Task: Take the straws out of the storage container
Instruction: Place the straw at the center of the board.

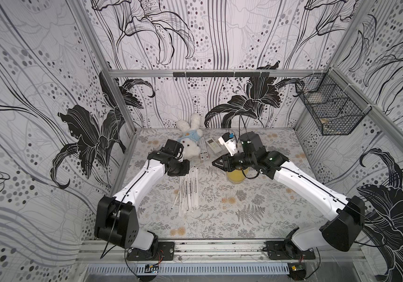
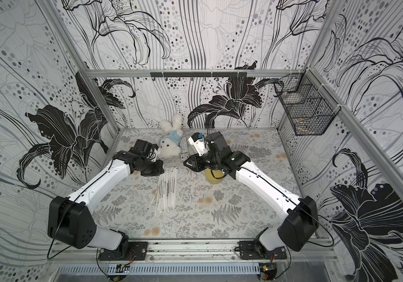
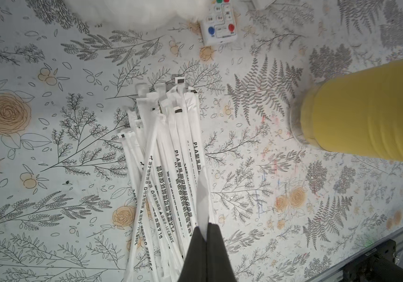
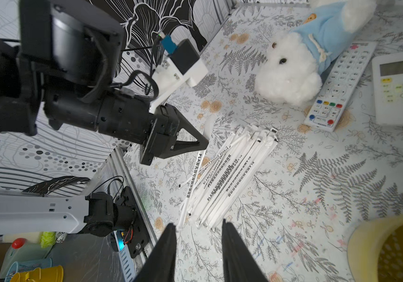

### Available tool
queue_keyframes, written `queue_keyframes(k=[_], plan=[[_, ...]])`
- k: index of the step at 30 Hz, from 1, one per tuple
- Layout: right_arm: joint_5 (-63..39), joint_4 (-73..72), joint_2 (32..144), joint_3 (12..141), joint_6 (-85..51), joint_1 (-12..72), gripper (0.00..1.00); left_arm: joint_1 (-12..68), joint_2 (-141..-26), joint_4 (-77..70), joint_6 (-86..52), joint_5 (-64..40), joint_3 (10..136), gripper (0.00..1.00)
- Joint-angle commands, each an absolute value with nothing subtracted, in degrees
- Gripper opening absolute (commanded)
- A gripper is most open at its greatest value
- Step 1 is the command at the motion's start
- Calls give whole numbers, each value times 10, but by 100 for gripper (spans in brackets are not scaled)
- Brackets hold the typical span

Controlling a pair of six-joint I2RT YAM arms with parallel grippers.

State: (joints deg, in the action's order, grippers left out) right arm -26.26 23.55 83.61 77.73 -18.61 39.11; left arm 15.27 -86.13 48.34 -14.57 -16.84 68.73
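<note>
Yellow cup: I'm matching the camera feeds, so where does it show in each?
Both top views: yellow cup half hidden under the right arm's wrist.
Left wrist: its side wall, cut by the frame.
Right wrist: only rim and inside.
Shared landmark: the straws lying nearby.

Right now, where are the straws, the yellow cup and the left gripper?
the straws (image 1: 190, 190): in a top view, middle of the pile.
the yellow cup (image 3: 366, 109): left wrist view, its side wall.
left gripper (image 3: 205, 228): left wrist view, between its shut fingertips.

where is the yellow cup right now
In both top views the yellow cup stands upright right of centre, partly under the right arm, apart from the straws lying to its left.
</note>
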Motion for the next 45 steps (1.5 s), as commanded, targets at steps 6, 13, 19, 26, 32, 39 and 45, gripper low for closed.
queue_keyframes(k=[6,13,19,26,32,39,45], plan=[[-266,249,860,772,-178,394,35,118,-928,488,-108,-197,712,0],[-262,261,881,784,-165,394,35,98,-961,476,-105,-195,717,9],[-251,260,884,785,-161,394,35,89,-971,463,-106,-203,718,15],[-231,273,883,796,-154,394,36,85,-967,453,-106,-214,714,23],[-200,277,860,802,-148,394,36,81,-950,442,-109,-226,709,23],[-89,315,841,823,-114,388,38,90,-881,395,-119,-234,703,23],[-21,333,841,824,-117,333,39,181,-761,236,-119,-195,646,25]])
